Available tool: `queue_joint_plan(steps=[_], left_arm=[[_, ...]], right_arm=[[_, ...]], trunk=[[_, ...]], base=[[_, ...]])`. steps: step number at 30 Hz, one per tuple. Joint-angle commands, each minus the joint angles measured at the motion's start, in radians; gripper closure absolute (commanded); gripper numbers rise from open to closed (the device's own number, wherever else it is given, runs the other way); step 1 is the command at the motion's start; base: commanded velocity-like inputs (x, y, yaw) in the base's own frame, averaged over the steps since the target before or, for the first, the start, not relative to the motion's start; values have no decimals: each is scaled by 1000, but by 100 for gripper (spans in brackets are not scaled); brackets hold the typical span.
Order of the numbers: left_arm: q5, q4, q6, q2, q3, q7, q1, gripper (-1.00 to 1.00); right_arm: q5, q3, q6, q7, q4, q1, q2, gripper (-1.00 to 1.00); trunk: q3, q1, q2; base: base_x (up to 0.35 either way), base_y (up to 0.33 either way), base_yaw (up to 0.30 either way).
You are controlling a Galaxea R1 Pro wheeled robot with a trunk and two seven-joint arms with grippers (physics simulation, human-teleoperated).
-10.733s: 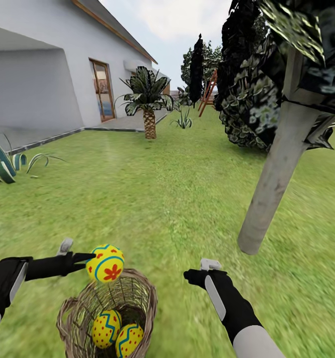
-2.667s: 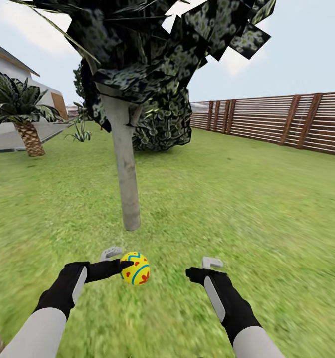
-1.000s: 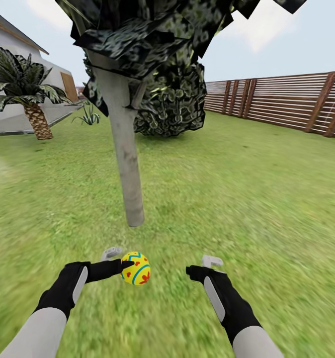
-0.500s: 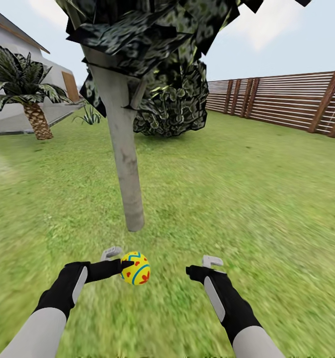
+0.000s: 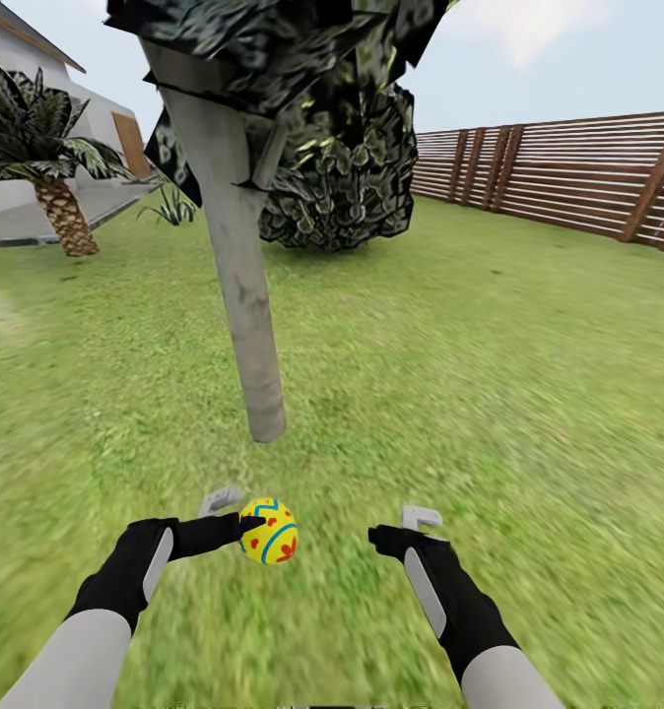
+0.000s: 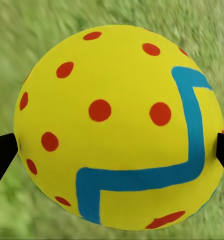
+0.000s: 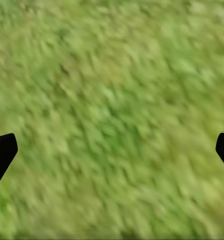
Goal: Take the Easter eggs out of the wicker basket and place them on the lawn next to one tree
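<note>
My left gripper (image 5: 256, 529) is shut on one yellow Easter egg (image 5: 269, 532) with red dots and a blue zigzag, held above the lawn (image 5: 490, 394). In the left wrist view the egg (image 6: 119, 127) sits between the two black fingertips (image 6: 2, 155). The tree (image 5: 241, 295) with a pale grey trunk and dark speckled foliage rises just ahead of the egg, its base a short way beyond. My right gripper (image 5: 396, 532) hangs open over bare grass, its fingertips (image 7: 2, 152) wide apart. The wicker basket is out of view.
A short palm (image 5: 51, 187) and the white house (image 5: 36, 108) stand at the far left. A dark bush (image 5: 342, 187) sits behind the tree. A brown slatted fence (image 5: 578, 177) runs along the back right. Open grass spreads to the right.
The view has tilted down a little, so the tree now sits higher in the picture. Both arms and the held egg keep the same pose.
</note>
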Motion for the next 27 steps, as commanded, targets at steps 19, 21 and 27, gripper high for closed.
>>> queue_joint_plan(steps=[19,21,27], left_arm=[[-4,-1,-32,24,4,-6,-1,100],[-4,-1,-32,24,5,-7,-1,100],[-3,-1,-31,25,5,-10,-1,100]], right_arm=[[-11,3,4,-3,-6,0,0,-100],[-12,2,21,115,-94,3,0,-100],[-14,-63,174,632,-389,93,0,-100]], trunk=[[-70,8,-5],[-77,9,-5],[-101,12,-7]], base=[[0,0,82],[0,0,0],[0,0,0]])
